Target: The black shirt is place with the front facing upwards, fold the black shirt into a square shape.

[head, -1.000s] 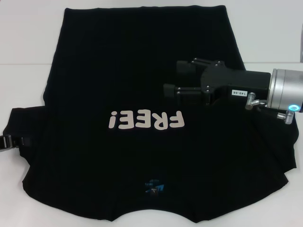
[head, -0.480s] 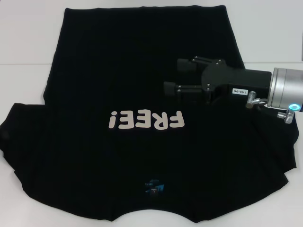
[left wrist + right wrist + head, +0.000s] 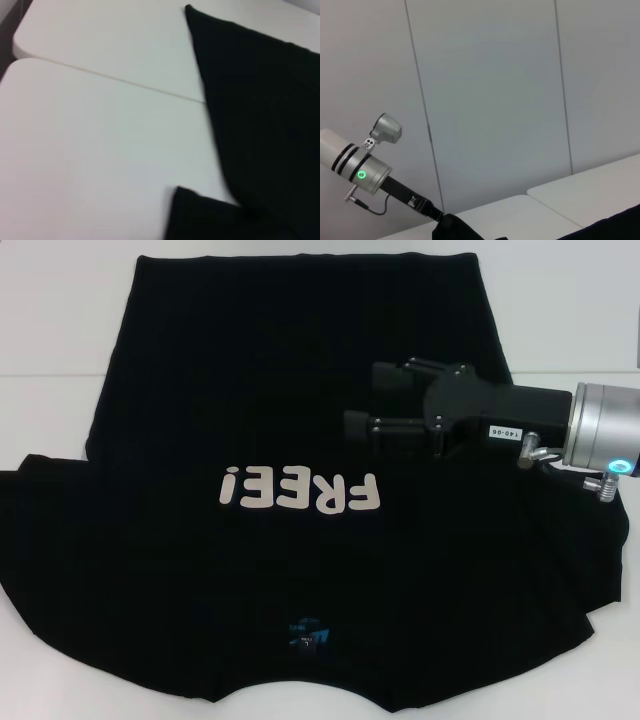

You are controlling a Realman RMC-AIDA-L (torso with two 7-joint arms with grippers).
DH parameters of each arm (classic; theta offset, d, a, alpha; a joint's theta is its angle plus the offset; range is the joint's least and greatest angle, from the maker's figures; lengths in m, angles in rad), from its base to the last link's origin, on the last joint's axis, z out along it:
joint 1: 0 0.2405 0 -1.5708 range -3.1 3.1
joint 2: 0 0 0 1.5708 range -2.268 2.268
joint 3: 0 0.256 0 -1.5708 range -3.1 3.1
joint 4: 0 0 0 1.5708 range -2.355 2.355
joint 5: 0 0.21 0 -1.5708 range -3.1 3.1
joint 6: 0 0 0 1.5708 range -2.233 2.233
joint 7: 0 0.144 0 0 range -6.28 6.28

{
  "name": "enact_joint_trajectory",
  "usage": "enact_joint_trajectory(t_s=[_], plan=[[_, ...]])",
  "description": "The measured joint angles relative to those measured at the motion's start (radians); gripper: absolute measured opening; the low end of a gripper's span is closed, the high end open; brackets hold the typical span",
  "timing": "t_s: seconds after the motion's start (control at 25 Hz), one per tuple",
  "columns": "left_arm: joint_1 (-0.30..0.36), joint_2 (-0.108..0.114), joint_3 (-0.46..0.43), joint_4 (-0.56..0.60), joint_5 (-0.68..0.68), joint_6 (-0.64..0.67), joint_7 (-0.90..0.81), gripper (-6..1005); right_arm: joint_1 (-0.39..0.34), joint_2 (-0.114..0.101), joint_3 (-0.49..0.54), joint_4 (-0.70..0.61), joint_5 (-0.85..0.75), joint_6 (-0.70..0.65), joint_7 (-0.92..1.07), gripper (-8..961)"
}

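Black shirt spread flat and face up, folding not yet begun.

The black shirt (image 3: 300, 490) lies unfolded on the white table (image 3: 60, 320), filling most of the frame, its "FREE!" lettering (image 3: 300, 492) at centre and the blue neck label (image 3: 303, 632) near the lower edge. The right hand (image 3: 362, 403) hovers over the shirt at centre right, its 2 fingers parted and holding nothing. The left hand holds a sleeve. To fold well, I judge each hand should pinch a sleeve edge low against the table, then carry it inward evenly so the cloth stays smooth.
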Motion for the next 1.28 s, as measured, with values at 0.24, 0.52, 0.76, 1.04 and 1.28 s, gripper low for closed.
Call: enact_joint_trajectory(t_s=[0.24, 0.52, 0.76, 1.04, 1.28], plan=[[-0.019, -0.003, 0.002, 0.006, -0.055, 0.167, 0.005, 19, 0.0, 0.003, 0.001, 0.0, 0.0, 0.003, 0.0, 916], [-0.043, -0.015, 0.008, 0.001, -0.126, 0.313, 0.045, 25, -0.001, 0.003, 0.001, 0.0, 0.0, 0.005, 0.0, 916], [-0.078, -0.061, 0.02, -0.011, -0.152, 0.344, 0.077, 30, -0.007, 0.003, 0.001, 0.0, 0.0, 0.005, 0.0, 915], [-0.098, -0.084, 0.045, -0.069, -0.151, 0.316, 0.121, 36, -0.012, 0.004, 0.001, 0.0, 0.0, 0.003, 0.0, 916], [-0.104, -0.121, 0.113, -0.071, -0.153, 0.272, 0.143, 41, -0.012, 0.004, 0.001, 0.0, 0.006, 0.003, -0.006, 915]])
